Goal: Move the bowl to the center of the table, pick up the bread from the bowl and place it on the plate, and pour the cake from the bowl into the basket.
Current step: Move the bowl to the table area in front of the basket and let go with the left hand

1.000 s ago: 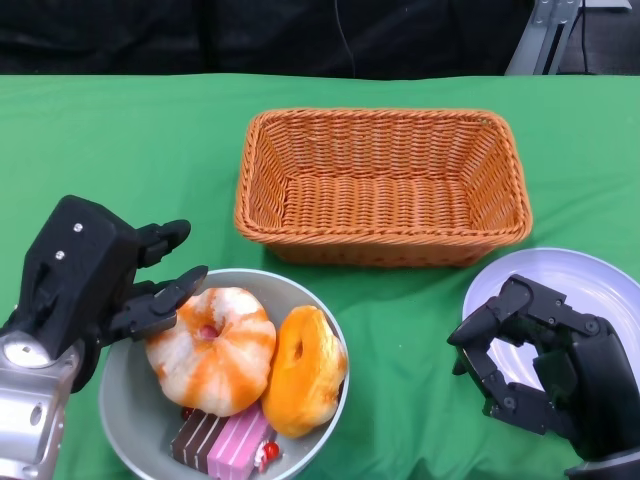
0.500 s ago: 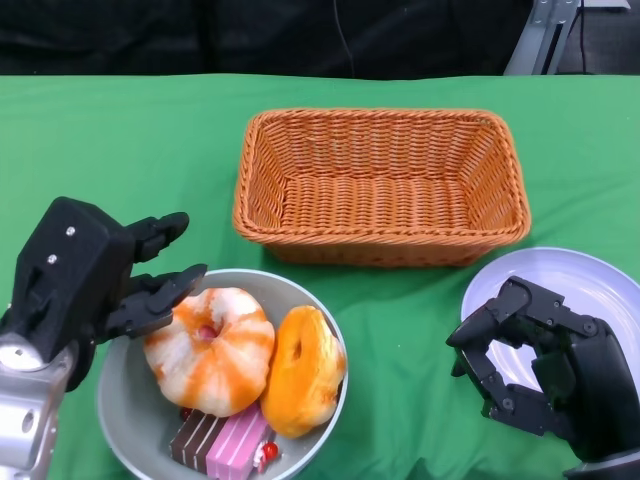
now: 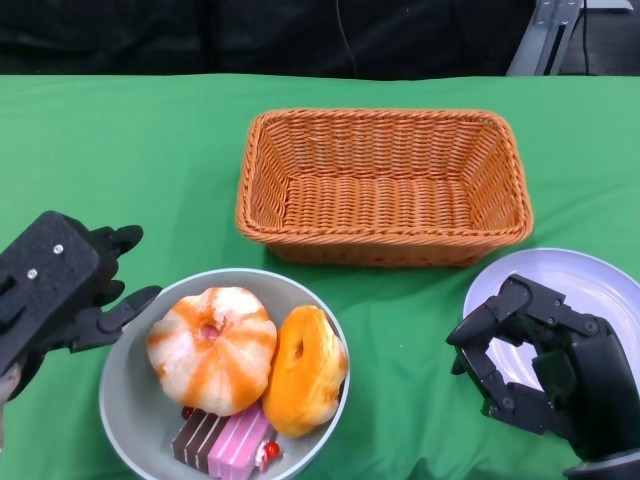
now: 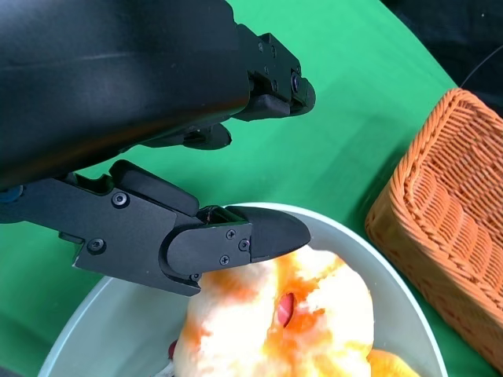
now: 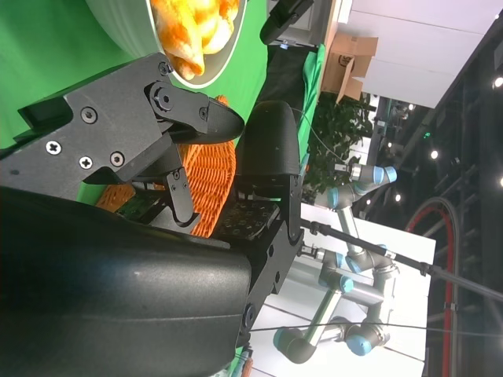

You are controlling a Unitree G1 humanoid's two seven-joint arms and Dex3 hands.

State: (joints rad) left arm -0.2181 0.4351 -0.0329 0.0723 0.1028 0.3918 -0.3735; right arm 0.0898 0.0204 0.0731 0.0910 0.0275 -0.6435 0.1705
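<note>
Head view: the grey bowl [image 3: 120,385] sits on the green table [image 3: 120,140], just in front of the left hand's [image 3: 60,285] fingertips. The left hand holds nothing; its fingers [image 3: 125,305] are spread and point toward the bowl's rim, the lowest fingertip close to the rim, contact not resolvable from here.

Bowl contents: an orange-and-white round bread [image 3: 212,348] nearest the left fingers, an orange bread [image 3: 305,370] beside it on the far side from those fingers and touching it, and a pink-and-brown cake slice [image 3: 225,440] tucked under the two at the near edge.

Left wrist view: one finger [image 4: 236,239] lies over the bowl's [image 4: 393,275] rim with its tip above the round bread [image 4: 306,330], no gap showing between them; the other fingers are held apart above the cloth, empty.

The right hand [image 3: 540,365] is empty, fingers curled partway inward with a gap between them and the thumb. The white plate [image 3: 580,275] lies directly beneath and beyond its fingers. Right wrist view: fingers [image 5: 196,118] apart, nothing between them.

The orange wicker basket [image 3: 385,185] stands beyond both hands' fingertips, well apart from them, between the two hands in line.
</note>
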